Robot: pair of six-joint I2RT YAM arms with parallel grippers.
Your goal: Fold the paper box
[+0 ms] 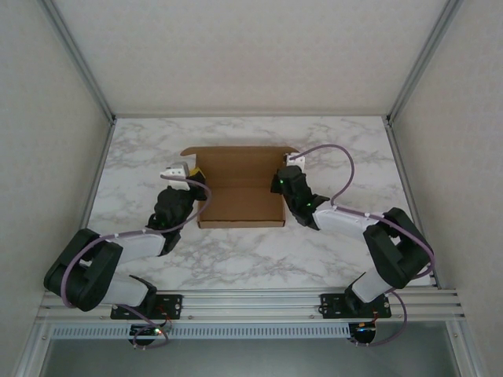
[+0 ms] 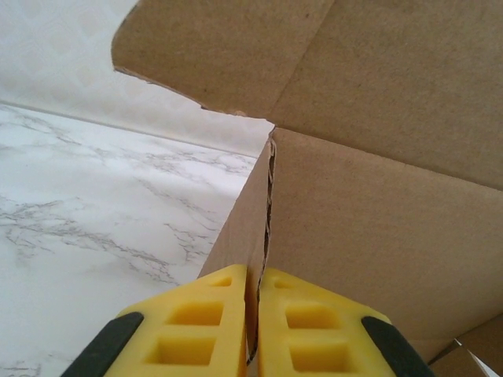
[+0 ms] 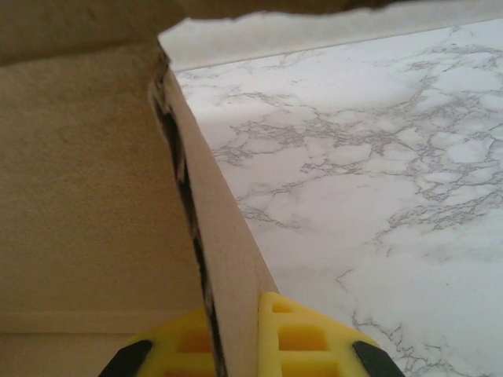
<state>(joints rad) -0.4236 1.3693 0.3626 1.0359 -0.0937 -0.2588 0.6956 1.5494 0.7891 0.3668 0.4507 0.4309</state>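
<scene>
- The paper box (image 1: pixel 240 192) sits partly folded at the centre of the marble tabletop (image 1: pixel 236 255), between the two arms.
- The left arm's yellow fingers (image 2: pixel 212 314) are around the box's upright left wall.
- The right arm's fingers (image 3: pixel 299 334) pinch the upright right wall, its cardboard edge between them.

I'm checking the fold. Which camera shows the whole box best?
Top external: the whole box is seen from above, outline complete. The wrist views are close-ups: left gripper around its left wall, not yet shut, right gripper shut on its right wall.
</scene>
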